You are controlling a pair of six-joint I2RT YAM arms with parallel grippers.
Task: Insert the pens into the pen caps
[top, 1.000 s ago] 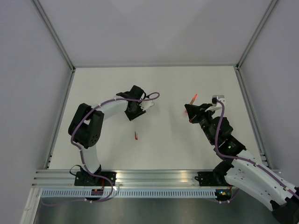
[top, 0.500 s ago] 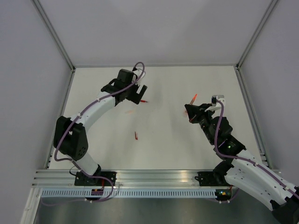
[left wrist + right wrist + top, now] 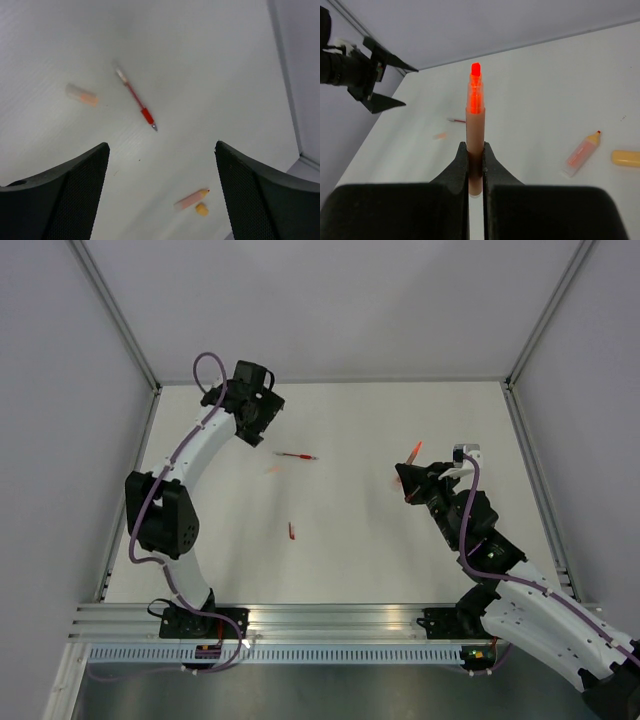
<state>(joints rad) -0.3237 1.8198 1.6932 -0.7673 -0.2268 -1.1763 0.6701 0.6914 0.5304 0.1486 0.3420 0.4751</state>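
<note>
My right gripper (image 3: 474, 146) is shut on a pinkish-red pen (image 3: 475, 115) with a glowing orange-red tip, held above the table; it also shows in the top view (image 3: 408, 480). My left gripper (image 3: 161, 145) is open and empty, raised at the far left (image 3: 258, 428). A slim red pen (image 3: 297, 455) (image 3: 137, 100) lies on the table beside a pale orange cap (image 3: 273, 470) (image 3: 82, 95). An orange pen (image 3: 582, 150) (image 3: 191, 199) lies next to a yellow-orange cap (image 3: 626, 158) (image 3: 201, 210).
A short red piece (image 3: 291, 531) lies nearer the front; I cannot tell whether it is a cap or a pen. Grey walls with metal rails (image 3: 115, 330) enclose the white table (image 3: 350, 560) on three sides.
My left arm has swung from mid-table to the far left back corner, uncovering the red pen and the pale orange cap. The right arm has not moved.
</note>
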